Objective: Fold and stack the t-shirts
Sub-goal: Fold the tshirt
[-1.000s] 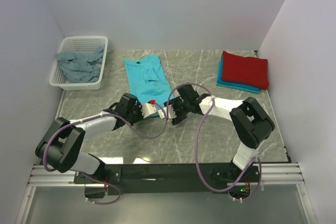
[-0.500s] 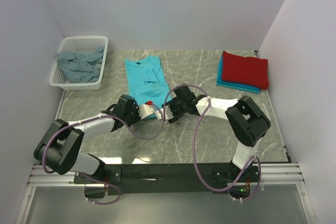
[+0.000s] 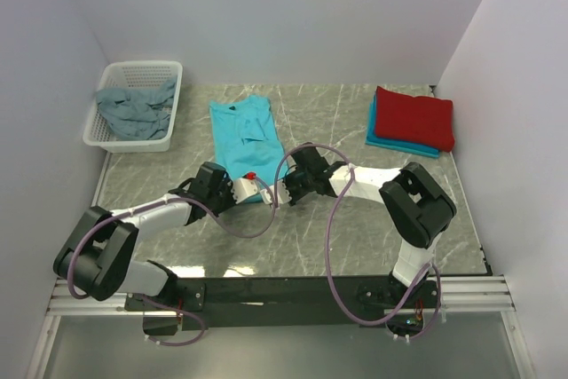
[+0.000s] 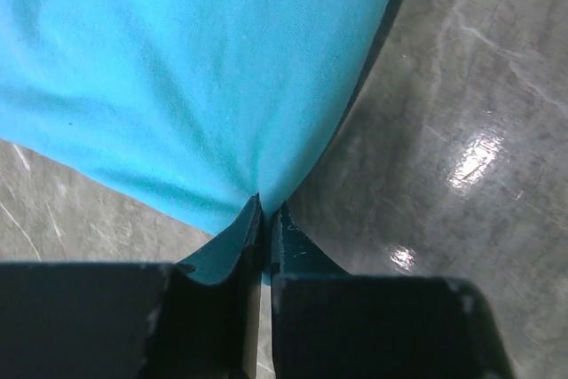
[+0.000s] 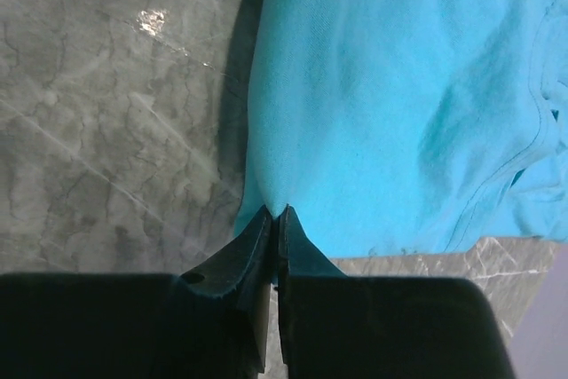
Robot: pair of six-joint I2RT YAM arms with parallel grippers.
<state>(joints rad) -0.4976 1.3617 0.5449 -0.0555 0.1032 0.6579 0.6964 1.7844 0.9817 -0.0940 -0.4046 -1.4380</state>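
Observation:
A bright turquoise t-shirt (image 3: 247, 135) lies flat, folded lengthwise, in the middle of the table. My left gripper (image 3: 256, 190) is shut on the shirt's near hem; in the left wrist view the cloth (image 4: 204, 77) puckers into the closed tips (image 4: 264, 206). Just to the right, my right gripper (image 3: 278, 186) is shut on the same near edge, and the fabric (image 5: 399, 104) bunches into its tips (image 5: 276, 212). A folded red t-shirt (image 3: 414, 117) rests on a folded turquoise-blue t-shirt (image 3: 390, 144) at the back right. A grey-blue t-shirt (image 3: 133, 108) sits crumpled in the basket.
The white perforated basket (image 3: 142, 67) stands at the back left against the wall. Grey marble tabletop (image 3: 355, 228) shows on both sides of the arms. White walls close in the left, back and right.
My right gripper has gone from open to shut on the turquoise shirt's near edge. Both wrists have shifted slightly left. The left gripper has stayed shut.

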